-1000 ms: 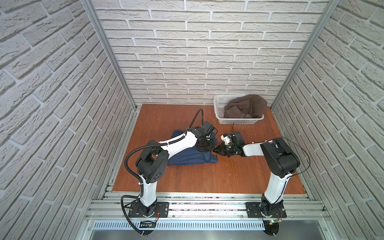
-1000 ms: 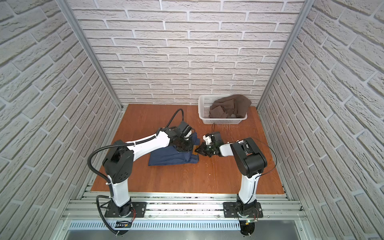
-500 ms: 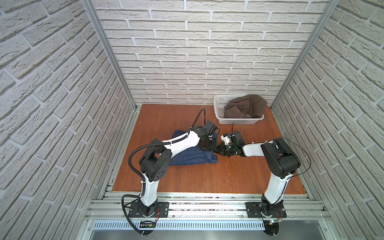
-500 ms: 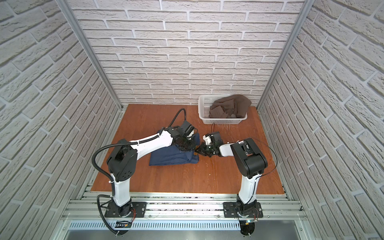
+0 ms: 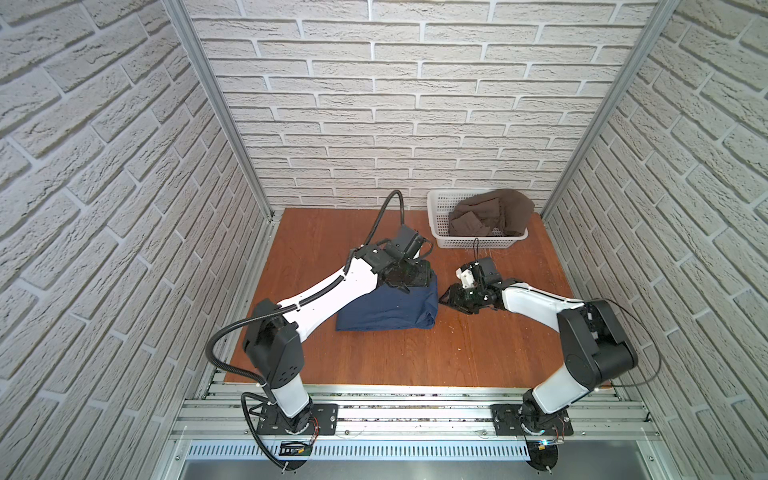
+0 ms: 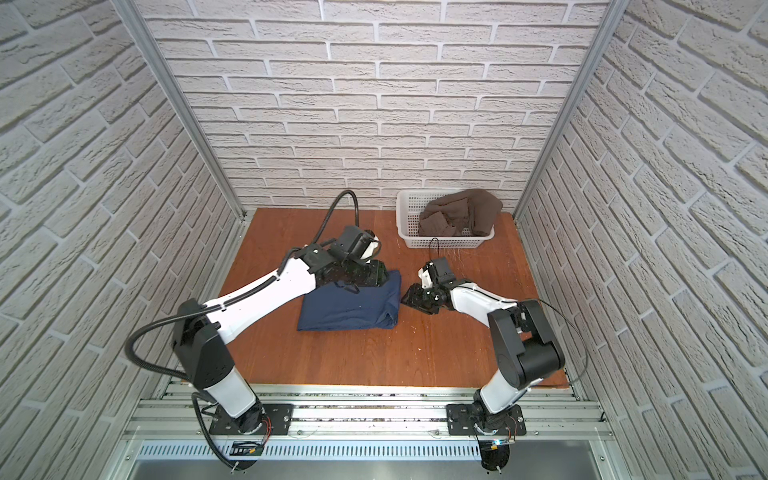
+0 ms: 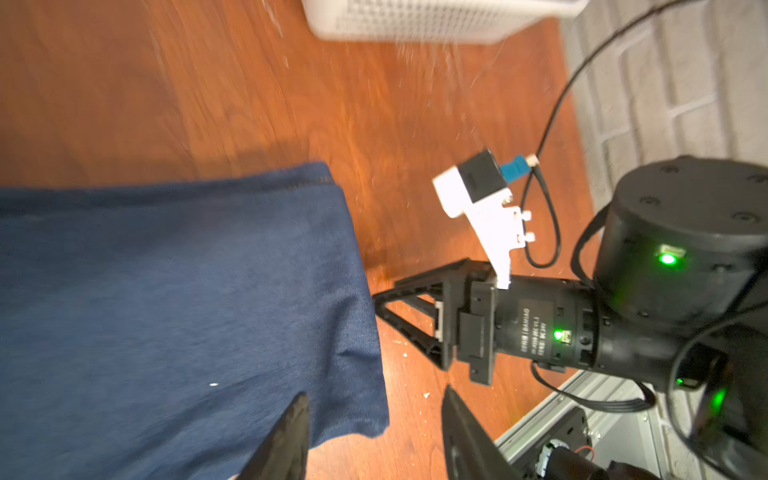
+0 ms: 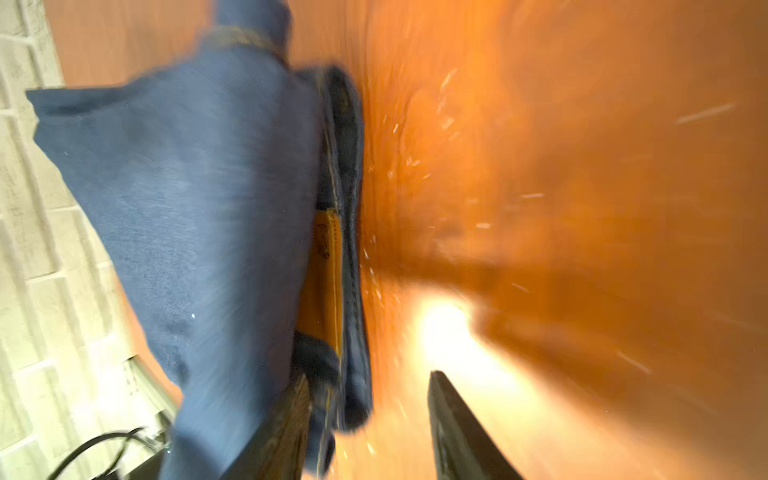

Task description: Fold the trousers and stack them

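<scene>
I see the folded trousers (image 5: 386,307) lying on the bench (image 5: 457,353), left of centre. My left fingers (image 7: 291,432) stand apart over their far corner, my right fingers (image 8: 453,424) apart beside their edge.

White basket (image 5: 457,242), brown cloth (image 5: 494,216) inside, wooden table (image 5: 415,357), brick walls (image 5: 395,104)

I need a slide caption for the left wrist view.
Folded blue trousers on the wooden table, right gripper beside them.
</scene>
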Controlling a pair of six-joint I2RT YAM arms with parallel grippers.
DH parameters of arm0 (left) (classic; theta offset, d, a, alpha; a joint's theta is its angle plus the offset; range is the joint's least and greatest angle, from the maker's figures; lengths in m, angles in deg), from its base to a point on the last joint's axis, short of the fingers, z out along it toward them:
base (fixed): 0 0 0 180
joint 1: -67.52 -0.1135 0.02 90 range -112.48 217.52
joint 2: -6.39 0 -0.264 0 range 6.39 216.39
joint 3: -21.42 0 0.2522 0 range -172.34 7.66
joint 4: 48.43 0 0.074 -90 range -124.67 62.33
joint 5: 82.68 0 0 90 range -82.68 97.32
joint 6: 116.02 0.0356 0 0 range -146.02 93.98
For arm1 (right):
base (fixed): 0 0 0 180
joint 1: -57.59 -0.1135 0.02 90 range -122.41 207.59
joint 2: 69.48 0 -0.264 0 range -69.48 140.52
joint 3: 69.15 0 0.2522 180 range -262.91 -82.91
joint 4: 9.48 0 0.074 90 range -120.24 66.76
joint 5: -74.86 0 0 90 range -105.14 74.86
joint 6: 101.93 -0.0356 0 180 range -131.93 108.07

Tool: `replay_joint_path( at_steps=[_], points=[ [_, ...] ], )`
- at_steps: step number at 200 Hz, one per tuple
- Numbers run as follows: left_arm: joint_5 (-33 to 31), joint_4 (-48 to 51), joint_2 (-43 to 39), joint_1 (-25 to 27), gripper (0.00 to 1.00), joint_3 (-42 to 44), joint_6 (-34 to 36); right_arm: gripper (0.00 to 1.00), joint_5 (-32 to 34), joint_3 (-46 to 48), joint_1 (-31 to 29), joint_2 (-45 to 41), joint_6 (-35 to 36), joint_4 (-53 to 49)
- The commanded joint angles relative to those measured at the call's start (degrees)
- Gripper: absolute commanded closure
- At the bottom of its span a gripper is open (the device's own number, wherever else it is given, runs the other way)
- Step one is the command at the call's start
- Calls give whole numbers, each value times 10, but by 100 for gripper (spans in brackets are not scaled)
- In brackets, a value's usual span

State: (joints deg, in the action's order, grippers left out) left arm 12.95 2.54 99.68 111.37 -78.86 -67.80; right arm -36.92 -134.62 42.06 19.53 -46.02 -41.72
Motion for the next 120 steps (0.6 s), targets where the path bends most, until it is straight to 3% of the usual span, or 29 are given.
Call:
replay_joint_path(
  at_steps=[1,12,32,47,81,120],
  points=[
    [-24,20,-34,-38,47,52,15,51,60,-33,0,-57,54,-93],
    [-12,7,-48,-58,47,86,17,58,42,-40,-6,-69,57,-87],
    [26,-36,-57,-103,47,148,14,84,-22,-61,-36,-47,55,-54],
    [62,-72,-52,-135,48,184,8,93,-77,-63,-61,-14,27,8],
    [101,-109,-32,-181,48,223,7,94,-152,-30,-85,46,-31,134],
    [112,-115,-25,-227,48,256,8,94,-150,47,-74,81,-7,154]
  ],
)
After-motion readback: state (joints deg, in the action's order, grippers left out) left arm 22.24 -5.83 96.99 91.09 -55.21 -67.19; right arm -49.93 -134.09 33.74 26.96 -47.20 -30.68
